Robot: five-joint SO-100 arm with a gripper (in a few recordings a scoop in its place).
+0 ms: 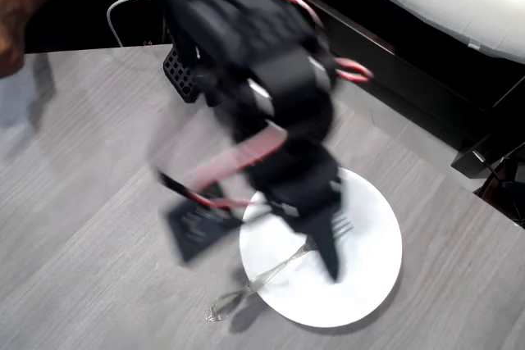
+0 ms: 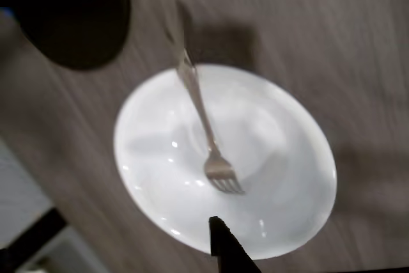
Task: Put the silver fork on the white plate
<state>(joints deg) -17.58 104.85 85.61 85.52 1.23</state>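
We judge the silver fork (image 2: pixel 203 126) light, rigid and slick, best pinched across its thin neck or mid-handle. It lies with its tines on the white plate (image 2: pixel 281 158) and its handle end (image 1: pixel 221 307) overhanging the rim onto the grey table (image 1: pixel 82 227). In the overhead view the gripper (image 1: pixel 324 239) hangs blurred over the plate, holding nothing we can see; how far it gapes we cannot tell. One dark fingertip (image 2: pixel 223 247) shows in the wrist view.

Under me is a grey wood-grain worktop (image 1: pixel 82 202); a white cable (image 1: pixel 123 7) lies at its far edge.
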